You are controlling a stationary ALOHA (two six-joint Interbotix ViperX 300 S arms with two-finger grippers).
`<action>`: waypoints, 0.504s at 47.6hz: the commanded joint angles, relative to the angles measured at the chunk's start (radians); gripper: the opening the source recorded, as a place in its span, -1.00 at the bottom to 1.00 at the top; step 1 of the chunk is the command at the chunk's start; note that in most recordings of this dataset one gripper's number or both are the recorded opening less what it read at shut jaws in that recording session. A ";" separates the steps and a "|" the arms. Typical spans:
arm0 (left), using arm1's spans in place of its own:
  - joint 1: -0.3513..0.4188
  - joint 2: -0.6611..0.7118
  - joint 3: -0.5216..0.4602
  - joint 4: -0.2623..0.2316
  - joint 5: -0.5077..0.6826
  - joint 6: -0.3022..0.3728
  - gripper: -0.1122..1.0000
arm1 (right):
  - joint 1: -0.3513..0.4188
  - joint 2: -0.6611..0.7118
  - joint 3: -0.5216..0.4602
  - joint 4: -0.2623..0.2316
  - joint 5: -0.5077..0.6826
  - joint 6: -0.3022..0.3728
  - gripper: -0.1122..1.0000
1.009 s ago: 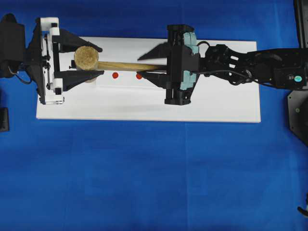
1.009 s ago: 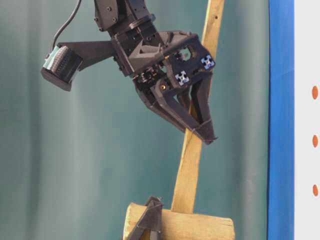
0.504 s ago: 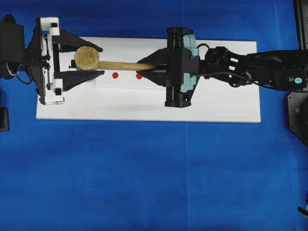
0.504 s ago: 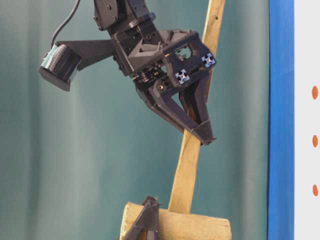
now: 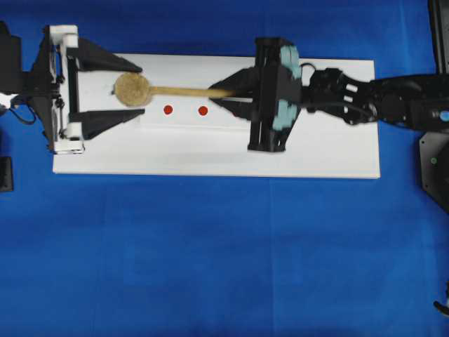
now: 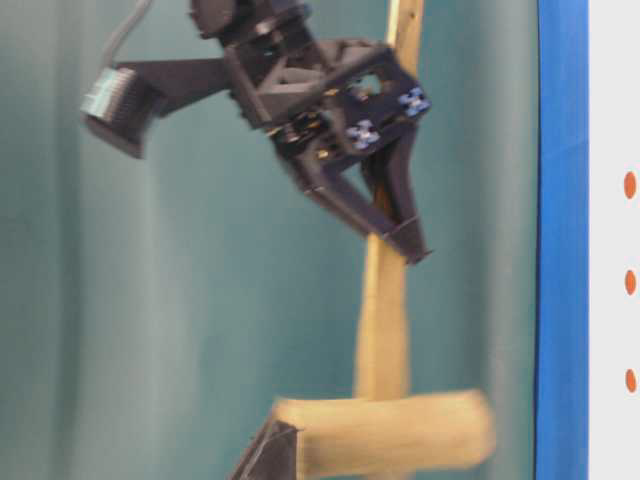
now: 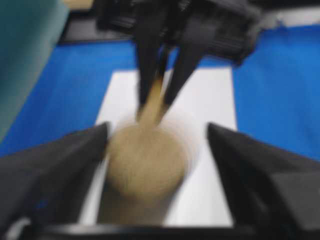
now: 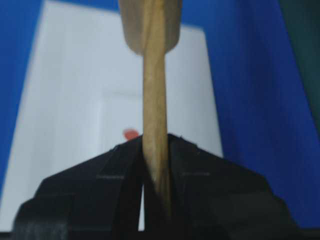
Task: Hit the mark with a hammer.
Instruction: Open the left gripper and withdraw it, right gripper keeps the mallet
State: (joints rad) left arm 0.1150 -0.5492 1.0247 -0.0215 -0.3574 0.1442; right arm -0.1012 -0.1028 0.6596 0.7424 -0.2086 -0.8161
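Blue cloth covers the table [image 5: 210,253], with a white board [image 5: 323,151] on it carrying 3 red dots [image 5: 168,109]; from overhead, the hammer [image 5: 161,90] lies across the board's upper part, head between the left gripper's [image 5: 116,88] spread fingers without touching them; the right gripper [image 5: 228,90] is clenched on the handle's far end. At table level, blurred, the right gripper [image 6: 400,245] pinches the handle, the hammer [image 6: 385,400] held roughly level. Left wrist view: the hammer [image 7: 145,160] head sits between wide black fingers [image 7: 55,160], clear of both. Right wrist view: the right gripper [image 8: 156,165] clamps the handle [image 8: 155,95]; 1 red dot [image 8: 131,134] shows beside it.
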 commanded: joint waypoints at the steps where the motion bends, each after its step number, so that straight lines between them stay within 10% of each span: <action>1: -0.005 -0.017 -0.006 0.000 -0.005 -0.002 0.70 | 0.006 -0.041 -0.005 0.008 -0.012 0.002 -0.76; 24: 0.003 -0.245 0.084 0.002 0.172 -0.002 0.86 | 0.005 -0.184 0.126 0.075 -0.032 0.003 -0.76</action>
State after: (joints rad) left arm 0.1166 -0.7517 1.1091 -0.0215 -0.2163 0.1442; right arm -0.0982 -0.2362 0.7839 0.8023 -0.2240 -0.8161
